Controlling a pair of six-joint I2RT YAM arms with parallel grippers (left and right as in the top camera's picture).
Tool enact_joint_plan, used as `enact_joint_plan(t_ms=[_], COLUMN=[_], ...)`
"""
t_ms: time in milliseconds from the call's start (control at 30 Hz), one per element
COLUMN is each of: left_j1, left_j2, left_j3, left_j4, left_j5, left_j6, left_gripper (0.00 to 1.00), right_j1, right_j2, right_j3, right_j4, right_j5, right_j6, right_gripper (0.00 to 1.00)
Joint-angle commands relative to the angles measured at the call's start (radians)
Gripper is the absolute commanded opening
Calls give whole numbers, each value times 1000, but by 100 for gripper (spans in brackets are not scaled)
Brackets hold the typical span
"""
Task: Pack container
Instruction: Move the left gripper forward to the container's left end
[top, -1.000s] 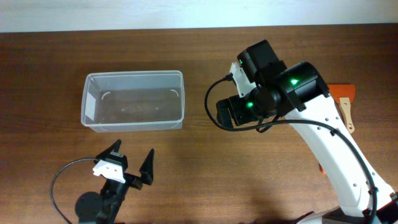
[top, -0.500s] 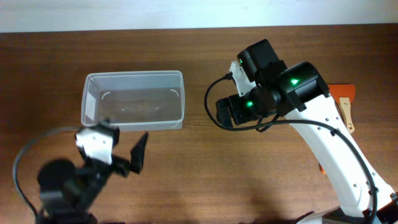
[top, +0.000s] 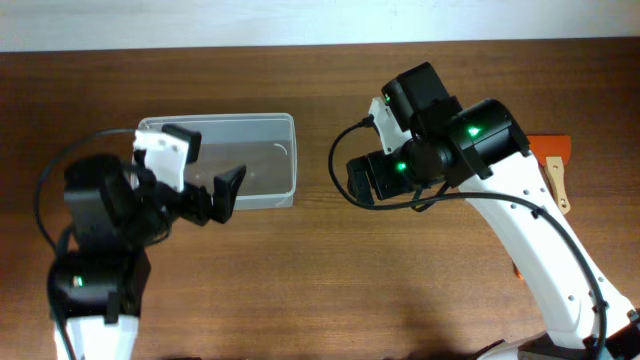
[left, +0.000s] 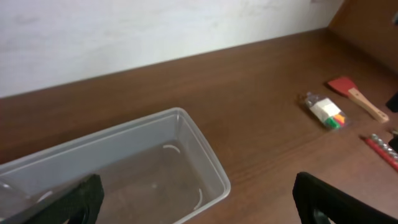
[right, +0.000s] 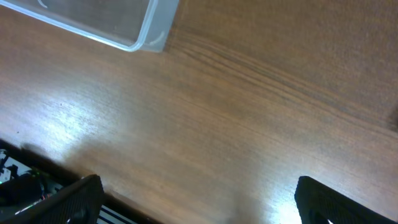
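Dark wooden table (top: 330, 280), packing not started: clear translucent rectangular plastic container (top: 232, 119) sits empty on the left side, left gripper (top: 212, 165) over it and right gripper (right: 199, 202) over bare wood both gape empty, red wooden-handled spatula (left: 351, 92) and small clear case of coloured bits (left: 324, 112) lie outside.

Dark brown wooden worktop (top: 320, 300) right across, its grain running lengthwise in fine streaks. Along the far edge it meets a plain white wall (left: 124, 31), matte and slightly mottled. The light is bright and even; a pale sheen sits on the wood near one edge, and the shadows are soft.
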Motion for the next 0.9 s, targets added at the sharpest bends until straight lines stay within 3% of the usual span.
enact_joint_plan(t_ms=[0,233,633,867], left_j1=[3,3,3,3], left_j2=[76,244,305,326], left_j3=[159,480,482,482], left_j4=[-61,-374,-395,-494], left_j5=[18,-126,-134,-214], left_j6=[24,98,67,67], left_gripper=[99,99,99,99], right_j1=[10,10,10,32], right_j2=[0,0,0,15], right_j3=[21,21,21,21], right_j4=[15,22,86,191], right_j5=[5,1,-95,-142], right_j6=[5,6,6,6], right_gripper=[99,99,99,99])
